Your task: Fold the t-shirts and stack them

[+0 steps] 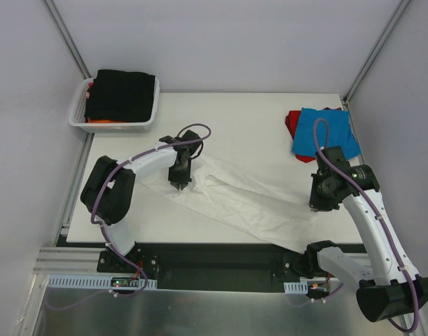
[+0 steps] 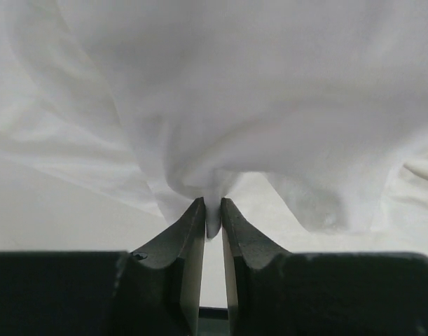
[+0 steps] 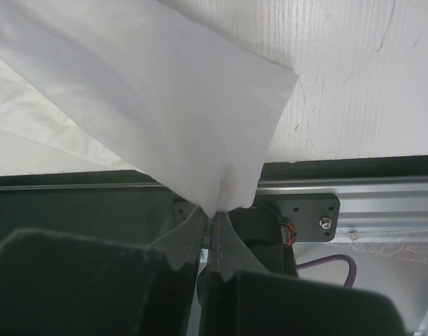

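Holding white t-shirt (image 1: 249, 203), left gripper (image 2: 212, 207) clamped, right gripper (image 3: 211, 215) clamped on corner

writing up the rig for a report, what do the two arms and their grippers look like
Both match: the left arm and right arm have white link shells and bulky black joint housings. A purple cable loops loosely along each. The left gripper and right gripper are black, with two tapered fingers.

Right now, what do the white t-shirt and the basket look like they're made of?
The white t-shirt looks like soft, matte woven or knit fabric, possibly cotton: it drapes and creases. The basket is probably white moulded plastic: rigid lattice walls.
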You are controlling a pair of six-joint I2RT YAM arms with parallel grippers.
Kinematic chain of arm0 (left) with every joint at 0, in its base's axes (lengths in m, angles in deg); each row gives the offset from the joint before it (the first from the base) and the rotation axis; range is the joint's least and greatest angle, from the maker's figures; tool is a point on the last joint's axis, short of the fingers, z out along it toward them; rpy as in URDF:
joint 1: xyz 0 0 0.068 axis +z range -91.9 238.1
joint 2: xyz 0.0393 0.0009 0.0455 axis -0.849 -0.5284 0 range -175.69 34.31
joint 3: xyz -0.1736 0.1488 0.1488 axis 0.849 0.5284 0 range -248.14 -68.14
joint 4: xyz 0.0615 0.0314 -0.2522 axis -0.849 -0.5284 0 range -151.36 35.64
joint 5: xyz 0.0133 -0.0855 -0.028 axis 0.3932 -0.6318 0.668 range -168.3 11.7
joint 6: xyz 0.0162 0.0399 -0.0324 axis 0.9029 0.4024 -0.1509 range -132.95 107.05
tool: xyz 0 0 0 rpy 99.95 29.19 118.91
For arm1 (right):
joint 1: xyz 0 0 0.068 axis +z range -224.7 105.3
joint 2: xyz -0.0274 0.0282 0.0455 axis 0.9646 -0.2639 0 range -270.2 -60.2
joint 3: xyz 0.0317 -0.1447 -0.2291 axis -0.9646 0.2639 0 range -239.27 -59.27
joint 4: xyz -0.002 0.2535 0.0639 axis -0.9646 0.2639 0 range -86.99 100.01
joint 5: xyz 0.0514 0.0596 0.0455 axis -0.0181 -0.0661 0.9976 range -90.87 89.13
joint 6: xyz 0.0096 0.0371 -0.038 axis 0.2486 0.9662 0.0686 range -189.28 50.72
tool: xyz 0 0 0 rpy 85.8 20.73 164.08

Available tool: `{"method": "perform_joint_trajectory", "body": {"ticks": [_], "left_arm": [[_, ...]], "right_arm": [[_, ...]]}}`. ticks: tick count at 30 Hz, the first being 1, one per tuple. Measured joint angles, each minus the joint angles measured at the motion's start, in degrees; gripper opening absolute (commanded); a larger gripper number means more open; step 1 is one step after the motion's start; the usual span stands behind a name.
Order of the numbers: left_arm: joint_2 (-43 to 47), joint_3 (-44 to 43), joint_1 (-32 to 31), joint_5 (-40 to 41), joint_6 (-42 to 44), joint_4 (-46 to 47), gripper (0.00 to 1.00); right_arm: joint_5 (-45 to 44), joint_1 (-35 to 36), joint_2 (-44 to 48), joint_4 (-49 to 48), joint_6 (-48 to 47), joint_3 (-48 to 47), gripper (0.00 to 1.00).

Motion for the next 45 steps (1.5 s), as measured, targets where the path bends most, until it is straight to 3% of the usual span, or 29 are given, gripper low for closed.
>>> {"method": "perform_joint_trajectory", "body": {"ticks": [11,24,30,37,45], "left_arm": [[10.64,-1.18,0.15,4.24,2.86,-6.38,0.17],[17.92,4.42,1.66,6.86,3.37,-12.81,0.17],[17.20,5.92,1.66,6.29,2.69,-12.13,0.24],[8.52,5.46,1.66,3.65,2.25,-7.58,0.24],[1.64,1.40,1.66,1.18,3.21,-1.36,0.33]], "right_arm": [[1.90,0.07,3.48,1.11,0.98,-4.46,0.01],[10.91,0.11,9.75,1.95,1.95,-0.26,0.01],[11.78,0.20,13.94,1.92,2.51,2.08,0.01],[11.93,0.20,14.58,1.97,2.78,5.01,0.01],[12.00,0.20,11.61,1.99,2.82,5.01,0.01]]}}
